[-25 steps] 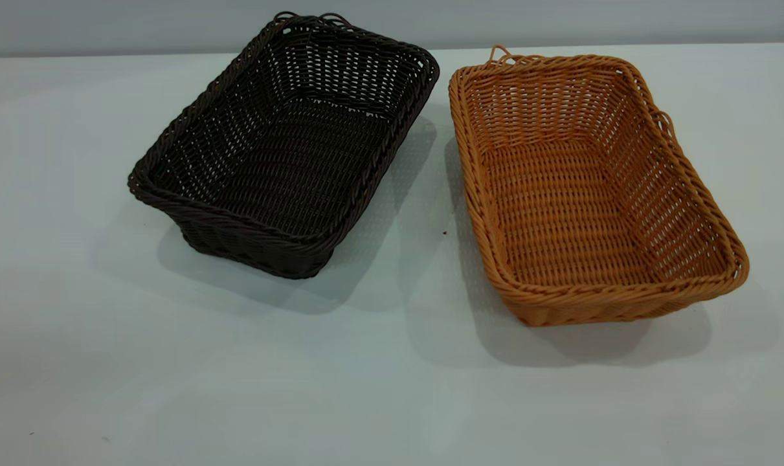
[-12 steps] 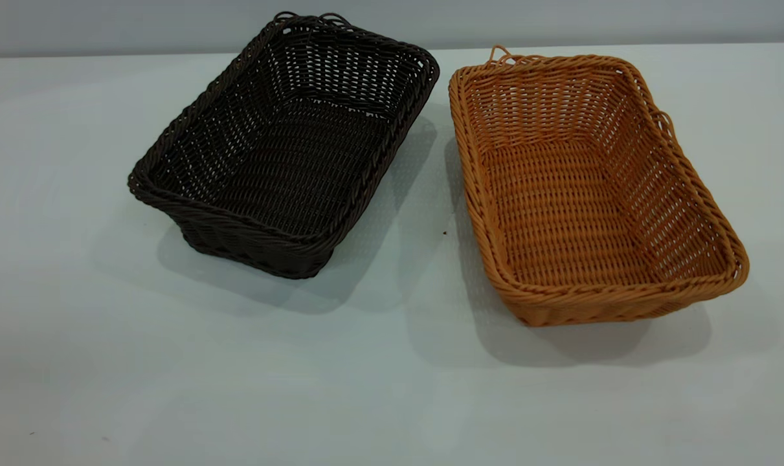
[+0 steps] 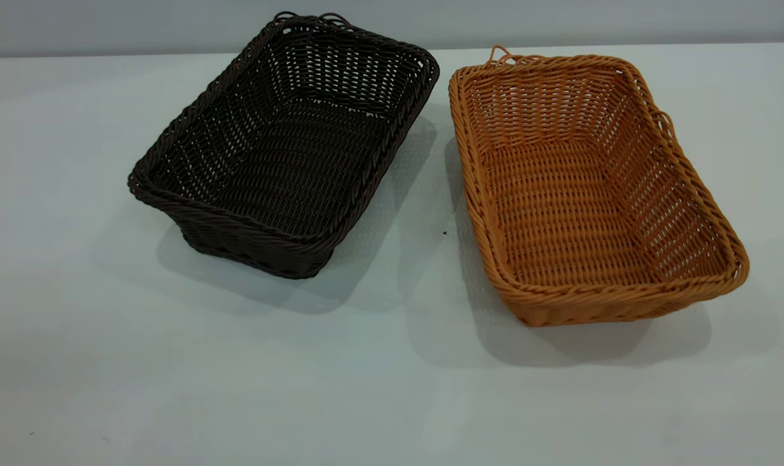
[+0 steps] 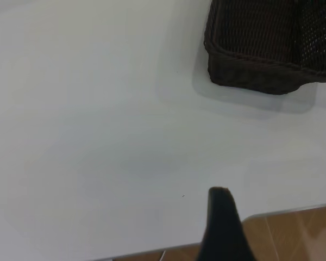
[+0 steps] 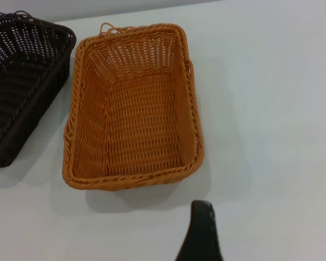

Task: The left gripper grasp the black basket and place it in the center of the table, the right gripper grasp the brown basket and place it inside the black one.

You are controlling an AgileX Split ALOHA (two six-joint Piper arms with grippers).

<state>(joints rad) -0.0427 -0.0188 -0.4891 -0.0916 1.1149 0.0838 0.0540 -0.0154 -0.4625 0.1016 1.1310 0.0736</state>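
Baskets first: the black basket (image 3: 285,145) is sitting on the table (image 3: 171,388) toward ten o'clock from the middle of the exterior view, its long axis skewed, and the brown basket (image 3: 592,188) is sitting just beside it toward two o'clock, a narrow strip of tabletop between them. Both are standing upright and empty, and neither is being touched.

We are seeing only one dark finger of the left gripper (image 4: 221,228) in its wrist view, hanging over the table's near edge well apart from the black basket (image 4: 271,46); we cannot tell how wide its jaws are standing. The right gripper (image 5: 201,234) is likewise showing a single dark finger, hovering short of the brown basket (image 5: 133,109), and its opening is hidden from us too.

We are judging that nothing of the task is done yet. Moving the black basket to the table's center and nesting the brown one inside it are both remaining.
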